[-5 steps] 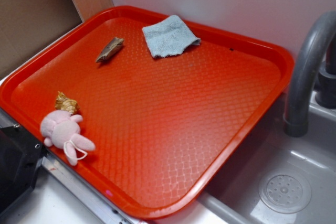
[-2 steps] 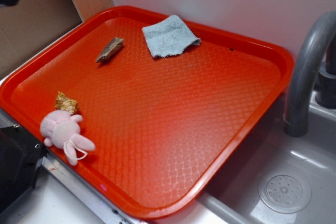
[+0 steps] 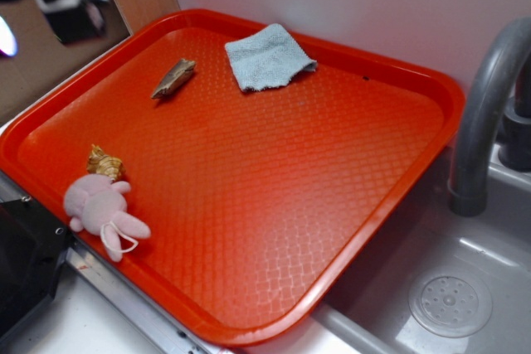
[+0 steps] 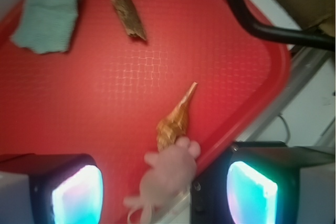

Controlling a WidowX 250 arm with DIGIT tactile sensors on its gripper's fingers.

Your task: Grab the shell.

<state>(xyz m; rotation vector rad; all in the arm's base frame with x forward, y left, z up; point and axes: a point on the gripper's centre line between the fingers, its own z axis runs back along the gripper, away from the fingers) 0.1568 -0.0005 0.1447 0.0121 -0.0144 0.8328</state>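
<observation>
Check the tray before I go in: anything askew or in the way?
The pink bunny lies over the tray's near-left rim, partly hanging off, and it presses against the shell's wide end. That crowds the grasp. The gripper is open above them. The blue cloth is rumpled, harmless.

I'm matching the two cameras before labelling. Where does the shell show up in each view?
Exterior: shell at the tray's left edge, just above the bunny.
Wrist: shell low centre, pointed tip aimed up-right, blunt end against the bunny.
Shared landmark: the pink bunny touching it.
</observation>
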